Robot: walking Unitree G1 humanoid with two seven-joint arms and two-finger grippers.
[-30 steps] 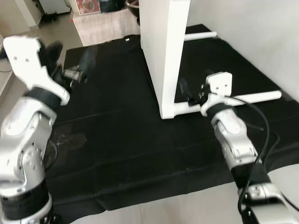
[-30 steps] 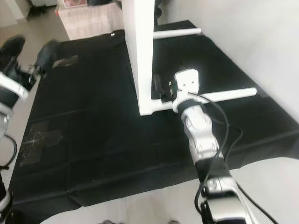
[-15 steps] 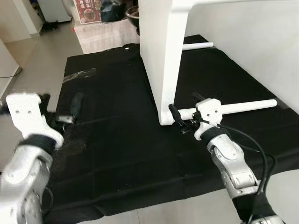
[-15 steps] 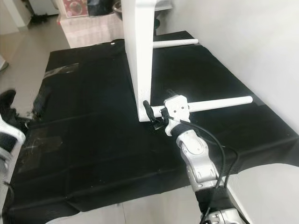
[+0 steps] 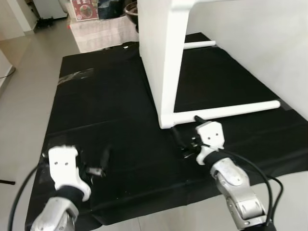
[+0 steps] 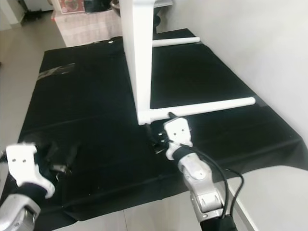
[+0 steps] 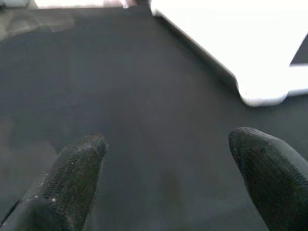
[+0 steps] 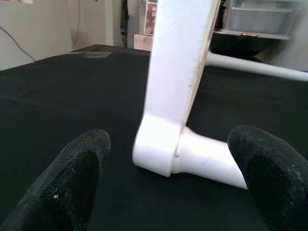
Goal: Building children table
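Right gripper (image 5: 185,139) hovers low, fingers spread wide and holding nothing, pointed at the corner where the white wooden table top (image 5: 156,53), standing on edge, meets its round white leg (image 5: 226,110) lying along the black tablecloth. Left gripper (image 5: 96,161) hangs over bare cloth well to the left, fingers also apart and empty.

A work table on a pale tiled floor (image 5: 33,67) carries a large black cloth spread flat. On the cloth a white wooden children's table (image 5: 161,57) stands on its side, two round white legs (image 5: 226,110) lying along the cloth. A stand covered with a light patterned cloth is just beyond the black cloth's far edge.
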